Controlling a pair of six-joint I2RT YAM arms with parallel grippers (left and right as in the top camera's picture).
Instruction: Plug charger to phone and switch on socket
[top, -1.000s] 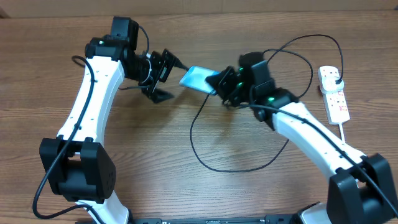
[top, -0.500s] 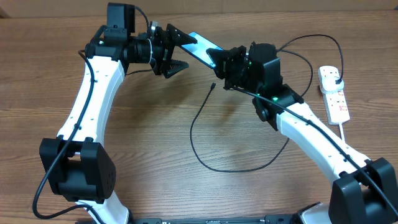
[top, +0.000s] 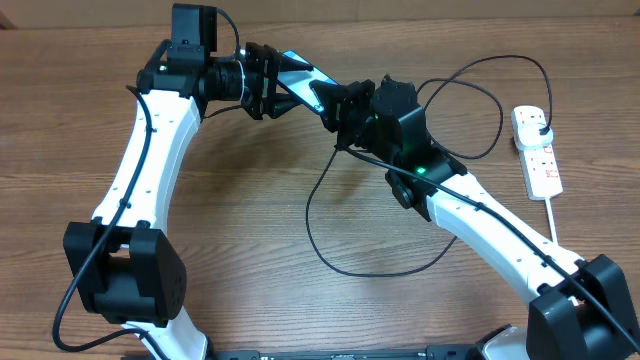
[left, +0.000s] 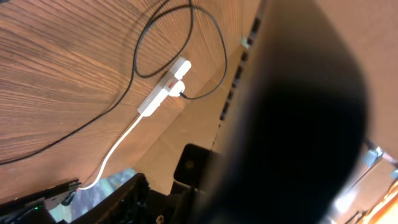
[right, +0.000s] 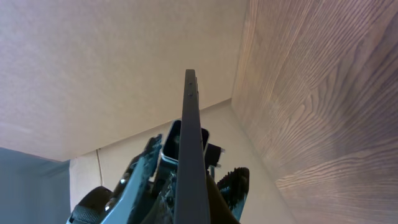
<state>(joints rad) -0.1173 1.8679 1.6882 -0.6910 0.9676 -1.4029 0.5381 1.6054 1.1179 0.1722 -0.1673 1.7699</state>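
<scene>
The phone (top: 303, 72) is held in the air, tilted, its blue screen partly showing. My right gripper (top: 342, 105) is shut on its right end; the right wrist view shows its dark edge (right: 191, 124) straight up between the jaws (right: 189, 186). My left gripper (top: 272, 78) is open, its fingers spread around the phone's left end. The charger's thin black cable (top: 318, 235) loops on the table and runs to its plug (top: 541, 124) in the white socket strip (top: 540, 160). Its connector tip is hidden. The strip also shows in the left wrist view (left: 163, 96).
The socket's white cord (top: 551, 215) trails toward the front right. A dark blurred shape (left: 298, 124) fills the right side of the left wrist view. A pale wall borders the table's far edge (top: 400, 10).
My right gripper carried the phone up and to the left, off the table. My left gripper rose and turned toward it, and the phone's end now sits between its open fingers.
</scene>
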